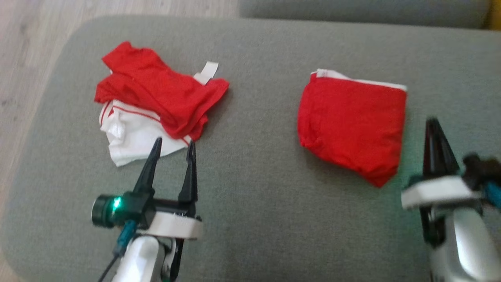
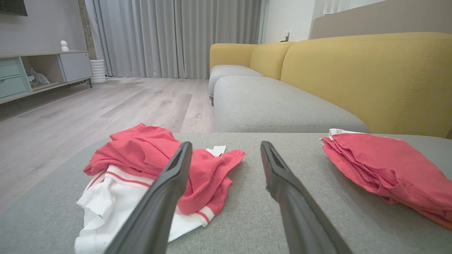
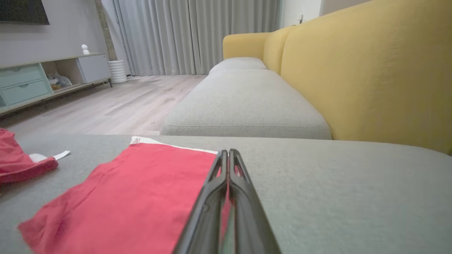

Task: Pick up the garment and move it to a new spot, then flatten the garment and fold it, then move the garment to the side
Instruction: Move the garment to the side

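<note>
Two red garments lay on a grey sofa cushion (image 1: pixel 254 184) as the robot's arms stood over its near edge. The crumpled garment (image 1: pixel 156 102) sat toward the cushion's left end. It was a loose heap of bright red cloth bunched over a white part edged with thin red stripes, and a small white tab stuck out at its far side. Well apart from it, toward the right, the folded garment (image 1: pixel 352 121) lay flat in a rough rectangle. It was plain red, with a narrow white strip showing along its far edge and one near corner drawn to a point.

The left gripper (image 1: pixel 175 141) stood with its two dark fingers spread wide and empty. Its tips were at the near edge of the crumpled garment (image 2: pixel 148 155), and whether they touched the cloth could not be told. The right gripper (image 1: pixel 432 122) had its fingers pressed together on nothing, just beside the right edge of the folded garment (image 3: pixel 141 190).

From the wrists, a yellow backrest (image 2: pixel 370 70) rose behind the cushion. Pale wood floor (image 2: pixel 106 106) ran toward grey curtains (image 2: pixel 176 35) and a low sideboard (image 2: pixel 35 70).
</note>
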`<state>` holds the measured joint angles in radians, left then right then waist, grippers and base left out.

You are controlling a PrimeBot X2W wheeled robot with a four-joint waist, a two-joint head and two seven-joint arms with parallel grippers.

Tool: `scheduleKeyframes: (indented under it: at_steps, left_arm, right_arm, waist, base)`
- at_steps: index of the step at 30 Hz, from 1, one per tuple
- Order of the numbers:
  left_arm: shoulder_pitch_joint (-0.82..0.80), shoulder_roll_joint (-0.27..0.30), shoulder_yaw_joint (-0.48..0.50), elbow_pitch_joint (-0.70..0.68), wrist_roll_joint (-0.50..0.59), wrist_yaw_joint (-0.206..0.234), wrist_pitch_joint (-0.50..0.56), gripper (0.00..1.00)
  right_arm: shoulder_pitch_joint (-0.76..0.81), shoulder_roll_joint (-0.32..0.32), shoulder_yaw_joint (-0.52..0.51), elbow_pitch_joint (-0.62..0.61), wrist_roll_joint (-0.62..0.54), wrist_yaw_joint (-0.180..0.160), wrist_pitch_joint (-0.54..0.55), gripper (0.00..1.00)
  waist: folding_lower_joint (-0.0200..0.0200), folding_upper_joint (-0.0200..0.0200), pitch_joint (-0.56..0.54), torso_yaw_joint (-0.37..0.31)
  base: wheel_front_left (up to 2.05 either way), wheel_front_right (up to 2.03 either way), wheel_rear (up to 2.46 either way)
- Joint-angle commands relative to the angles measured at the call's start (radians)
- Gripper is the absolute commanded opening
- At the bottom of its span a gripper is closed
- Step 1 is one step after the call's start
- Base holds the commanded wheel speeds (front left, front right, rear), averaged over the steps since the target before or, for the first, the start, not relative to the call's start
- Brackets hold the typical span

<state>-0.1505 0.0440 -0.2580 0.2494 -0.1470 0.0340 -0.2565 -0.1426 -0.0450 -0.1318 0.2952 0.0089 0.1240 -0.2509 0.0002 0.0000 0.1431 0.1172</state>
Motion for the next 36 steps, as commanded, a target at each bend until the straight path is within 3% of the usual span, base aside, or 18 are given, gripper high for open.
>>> scheduleKeyframes:
  at_steps: [1, 6, 14, 18, 25, 31, 36]
  left_arm:
    - [-0.062, 0.006, 0.019, -0.035, -0.007, -0.001, -0.005, 1.0]
    - [-0.105, 0.006, -0.004, -0.033, -0.024, -0.003, -0.005, 1.0]
    - [-0.149, 0.006, -0.033, -0.028, -0.048, 0.0, -0.005, 1.0]
    - [-0.155, 0.006, -0.034, -0.022, -0.049, 0.0, -0.005, 1.0]
    - [-0.155, 0.006, -0.029, -0.019, -0.05, 0.004, -0.005, 1.0]
    - [-0.159, 0.006, -0.037, -0.018, -0.054, 0.006, -0.005, 1.0]
    - [-0.152, 0.006, -0.031, -0.009, -0.051, 0.01, -0.005, 1.0]
  right_arm:
    - [-0.107, -0.005, 0.035, 0.009, 0.008, 0.007, 0.001, 0.0]
    - [-0.277, -0.005, 0.045, 0.167, -0.014, 0.007, 0.026, 0.0]
    - [-0.461, -0.005, 0.022, 0.487, -0.139, 0.007, 0.019, 0.0]
    - [-0.507, -0.005, 0.055, 0.517, -0.119, 0.007, -0.005, 0.0]
    - [-0.52, -0.005, 0.201, 0.492, -0.019, 0.007, -0.01, 0.0]
    - [-0.516, -0.005, 0.334, 0.616, 0.008, 0.007, 0.02, 0.0]
    - [-0.524, -0.005, 0.342, 0.646, 0.035, 0.007, 0.001, 0.0]
  waist:
    - [-0.0002, 0.0, 0.068, 0.036]
    - [-0.0002, 0.0, 0.147, 0.076]
    - [-0.0002, 0.0, 0.197, 0.117]
    - [-0.0002, 0.0, 0.191, 0.12]
    - [-0.0002, 0.0, 0.183, 0.117]
    - [-0.0002, 0.0, 0.179, 0.119]
    - [-0.0002, 0.0, 0.159, 0.112]
  base:
    - [0.0, 0.0, 0.0]
    - [0.0, 0.0, 0.0]
    - [0.0, 0.0, 0.0]
    - [0.0, 0.0, 0.0]
    - [0.0, 0.0, 0.0]
    - [0.0, 0.0, 0.0]
    - [0.0, 0.0, 0.0]
